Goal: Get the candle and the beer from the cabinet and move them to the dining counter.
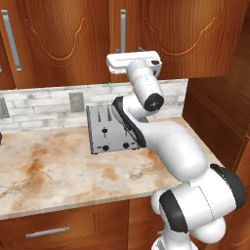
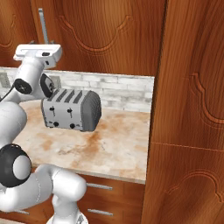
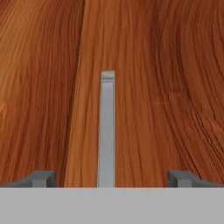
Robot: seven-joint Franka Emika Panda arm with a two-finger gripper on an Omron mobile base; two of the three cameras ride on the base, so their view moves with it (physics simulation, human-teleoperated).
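The cabinet (image 1: pixel 63 34) is a reddish-brown wooden wall unit hanging above the brick-backed worktop. Its doors, carved with curved panels, are shut. A vertical silver bar handle (image 3: pixel 106 129) runs down the door close beside the seam between two doors, upright and straight.

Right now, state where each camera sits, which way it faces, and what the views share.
Left base view: behind the arm's left, facing the reddish-brown wooden wall cabinet; white arm at lower right.
Right base view: behind its right, facing the grey metal toaster; arm at lower left.
Hand view: on the hand, facing the silver bar handle between open pincer tips.
Both base views share toaster, cabinet.
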